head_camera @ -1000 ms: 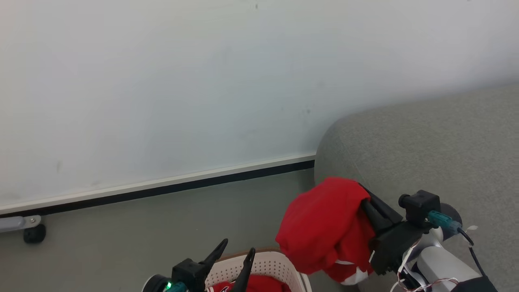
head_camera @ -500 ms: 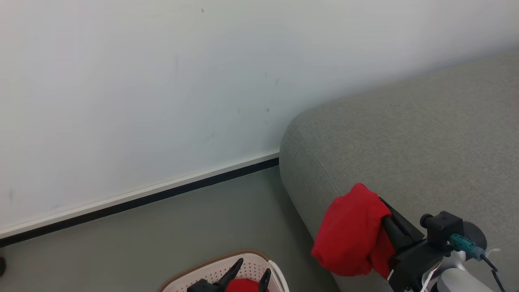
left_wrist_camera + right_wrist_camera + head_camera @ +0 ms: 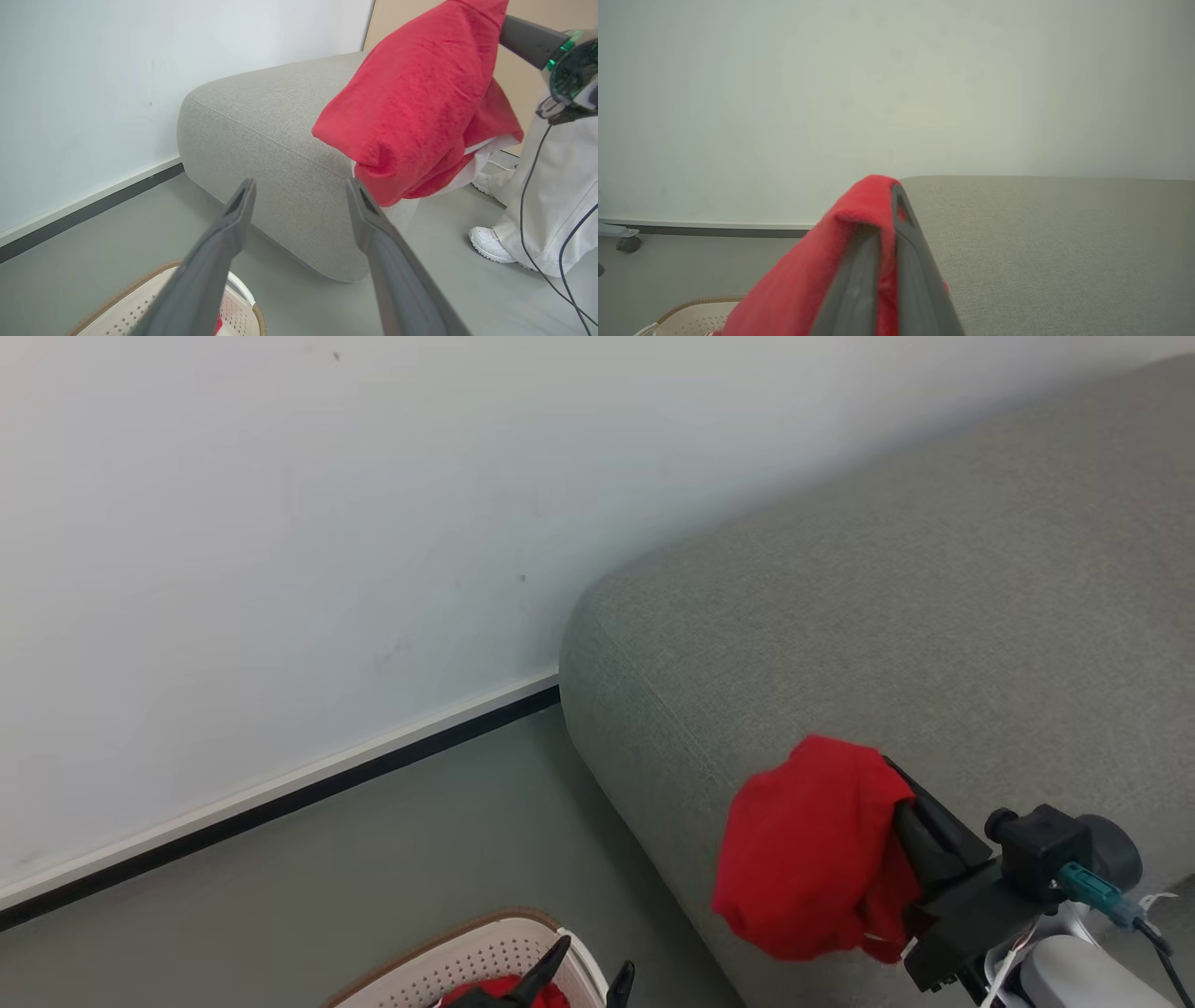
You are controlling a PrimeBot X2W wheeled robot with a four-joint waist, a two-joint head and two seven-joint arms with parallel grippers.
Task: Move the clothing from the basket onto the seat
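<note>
A bundle of red clothing [image 3: 808, 854] hangs in the air with my right gripper [image 3: 901, 793] shut on it, at the front edge of the grey seat [image 3: 887, 597]. In the right wrist view the two fingers [image 3: 859, 275] pinch the clothing [image 3: 803, 289] close together, with the seat [image 3: 1064, 242] ahead. My left gripper [image 3: 300, 184] stands open with nothing in it above the cream basket [image 3: 117, 310]. The left wrist view shows the clothing [image 3: 420, 93] with a white panel underneath. More red clothing [image 3: 504, 991] lies in the basket [image 3: 439, 957] below my left gripper [image 3: 596, 959].
A white wall with a dark skirting line [image 3: 280, 803] runs behind the grey floor [image 3: 392, 859]. A person's white shoe [image 3: 490, 242] and white trouser leg [image 3: 556, 186] stand on the floor right of the seat [image 3: 261, 121]. A caster wheel [image 3: 628, 243] sits by the wall.
The head view has swung toward the seat. My right gripper has carried the red clothing from beside the seat's corner to over its front edge. Both grippers keep their states.
</note>
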